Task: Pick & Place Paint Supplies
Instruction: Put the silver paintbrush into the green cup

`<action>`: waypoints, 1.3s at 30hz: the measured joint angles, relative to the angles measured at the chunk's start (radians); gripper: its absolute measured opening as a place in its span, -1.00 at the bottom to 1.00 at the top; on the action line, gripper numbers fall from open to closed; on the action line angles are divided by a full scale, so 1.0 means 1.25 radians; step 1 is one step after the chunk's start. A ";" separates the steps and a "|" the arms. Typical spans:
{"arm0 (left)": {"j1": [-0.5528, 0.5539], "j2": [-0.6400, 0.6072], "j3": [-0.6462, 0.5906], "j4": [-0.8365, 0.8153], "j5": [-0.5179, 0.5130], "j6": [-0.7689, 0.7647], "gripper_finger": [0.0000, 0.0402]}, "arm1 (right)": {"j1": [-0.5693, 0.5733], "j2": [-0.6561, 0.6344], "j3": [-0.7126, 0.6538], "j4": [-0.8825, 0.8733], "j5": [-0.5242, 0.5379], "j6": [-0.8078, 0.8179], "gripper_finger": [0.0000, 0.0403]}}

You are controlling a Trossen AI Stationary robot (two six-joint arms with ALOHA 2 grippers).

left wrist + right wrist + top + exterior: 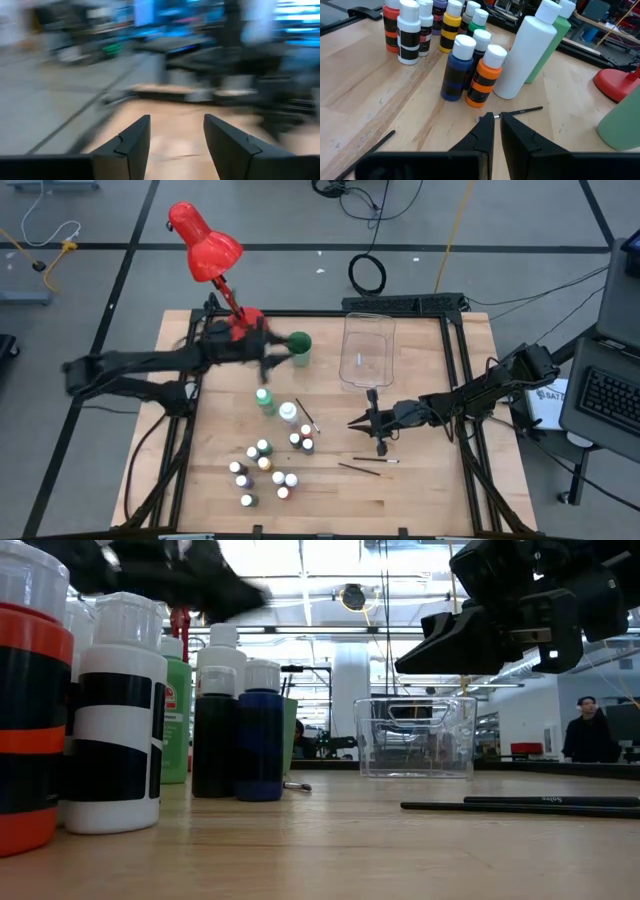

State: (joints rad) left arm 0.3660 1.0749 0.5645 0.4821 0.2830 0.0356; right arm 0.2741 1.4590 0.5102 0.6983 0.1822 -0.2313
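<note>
I see my left gripper (272,360) above the worktop (420,490) near the green cup (299,344), its fingers (131,147) parted with nothing between them. My right gripper (356,421) hovers well above the worktop beside the clear bin (366,348), fingers (482,135) nearly closed and empty. The small paint bottles (265,470) cluster mid-worktop, with the tall green bottle (265,400) and tall white bottle (288,414) just behind them. Two brushes (365,464) lie flat near my right gripper; another brush (307,417) rests by the white bottle.
</note>
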 joint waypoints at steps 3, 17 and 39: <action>-0.061 -0.159 -0.001 -0.169 0.074 0.073 -0.09 | 0.000 0.000 0.000 0.001 0.000 0.001 -0.88; -0.111 -0.457 -0.340 0.013 -0.110 0.084 -0.95 | 0.000 0.000 0.000 0.031 0.000 0.002 -0.88; -0.084 -0.457 -0.418 0.007 -0.165 0.087 -0.93 | 0.002 0.000 0.000 0.096 0.000 0.044 -0.88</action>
State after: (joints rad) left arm 0.2612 0.5037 0.0418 0.4914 0.0764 0.1444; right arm 0.2764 1.4590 0.5106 0.8185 0.1818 -0.1768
